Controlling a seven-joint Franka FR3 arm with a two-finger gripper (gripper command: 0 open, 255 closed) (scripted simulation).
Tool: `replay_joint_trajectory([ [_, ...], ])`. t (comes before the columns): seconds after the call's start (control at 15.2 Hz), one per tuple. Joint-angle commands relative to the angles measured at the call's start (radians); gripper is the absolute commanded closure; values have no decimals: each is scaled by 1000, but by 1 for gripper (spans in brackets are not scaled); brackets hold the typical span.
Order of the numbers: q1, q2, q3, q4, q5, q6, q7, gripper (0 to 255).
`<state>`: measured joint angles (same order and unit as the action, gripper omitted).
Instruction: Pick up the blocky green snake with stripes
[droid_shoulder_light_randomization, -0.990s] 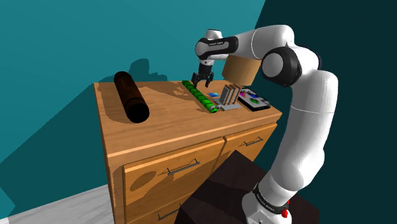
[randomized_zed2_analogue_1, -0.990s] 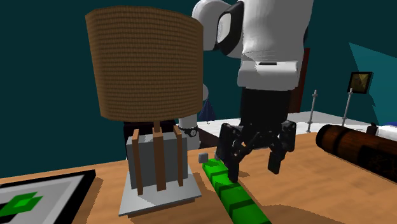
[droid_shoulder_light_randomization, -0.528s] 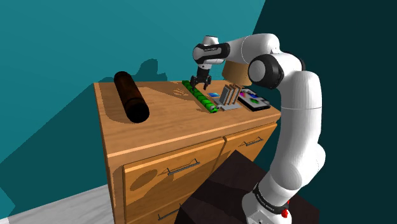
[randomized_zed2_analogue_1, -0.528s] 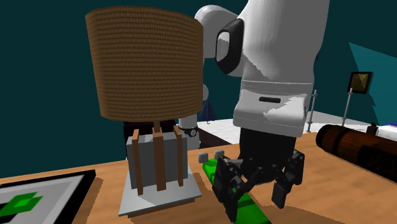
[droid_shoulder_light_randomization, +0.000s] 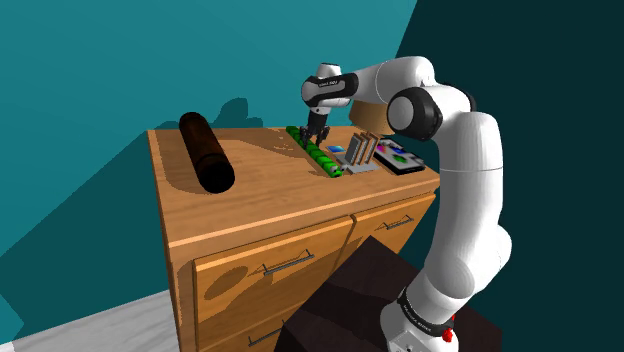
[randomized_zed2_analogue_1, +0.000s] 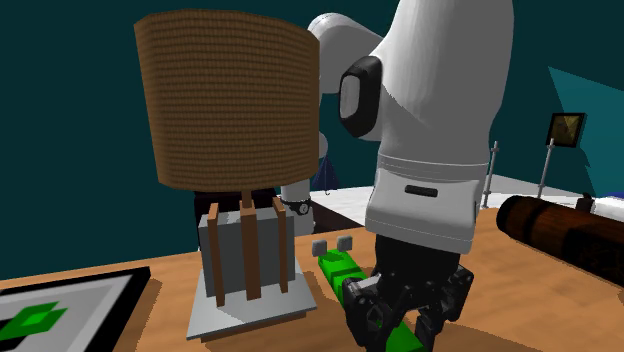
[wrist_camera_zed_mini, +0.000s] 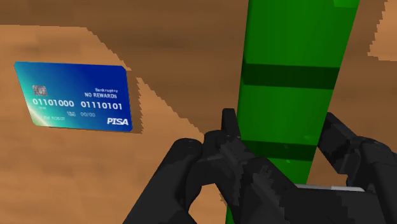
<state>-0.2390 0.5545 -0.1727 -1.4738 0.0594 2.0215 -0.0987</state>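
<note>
Now, hand (wrist_camera_zed_mini: 280, 130) straddling green snake (wrist_camera_zed_mini: 294, 51), fingers (wrist_camera_zed_mini: 230, 137) apart

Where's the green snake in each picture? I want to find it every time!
Shoulder view: the green snake lies on the wooden dresser, right of the middle.
Second exterior view: snake low, right of centre, beside the lamp base.
Wrist view: snake is a wide green bar running away from the gripper.
Shared landmark: the black gripper, right over the snake.
</note>
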Motion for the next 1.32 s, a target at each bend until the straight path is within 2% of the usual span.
replay_joint_trajectory([
  [0.0, 0, 1, 0, 0, 0, 1, 0, 255],
  [0.4, 0, 1, 0, 1, 0, 0, 1, 255],
  [1.25, -1, -42, -5, 111, -8, -152, 3, 255],
])
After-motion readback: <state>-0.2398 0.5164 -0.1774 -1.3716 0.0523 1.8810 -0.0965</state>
